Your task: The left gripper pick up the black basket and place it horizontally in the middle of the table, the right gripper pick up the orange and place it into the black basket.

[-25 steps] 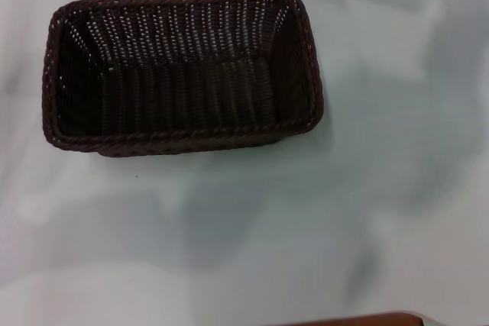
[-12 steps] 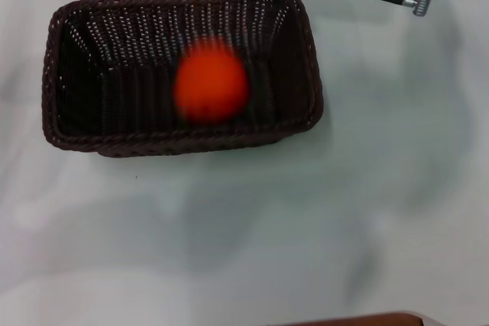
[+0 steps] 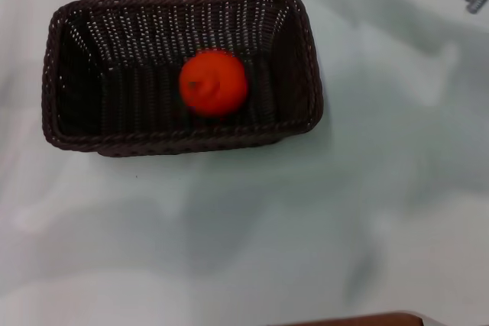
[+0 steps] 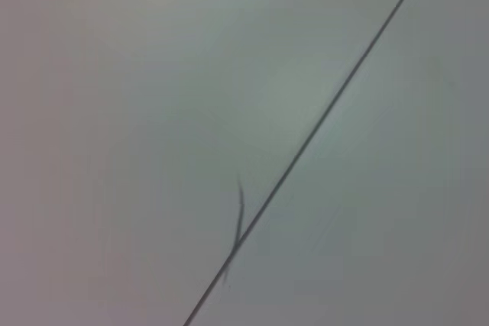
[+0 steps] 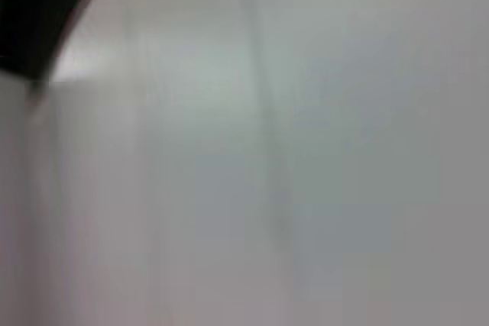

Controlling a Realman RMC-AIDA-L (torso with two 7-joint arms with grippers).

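I'm seeing the orange point(image 3: 214, 83) sitting inside the black basket point(image 3: 302, 51), right of its centre, the basket lying lengthwise on the white bench point(image 3: 306, 219) towards eleven o'clock; neither gripper's fingers are showing, so I cannot tell their state

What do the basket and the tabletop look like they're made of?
The black basket looks like woven wicker or plastic rattan: ribbed dark brown-black strands, a braided rim, small glints suggesting a slight sheen. The table looks like a smooth white laminate or painted board, with soft reflections and no visible grain; which one is unclear.
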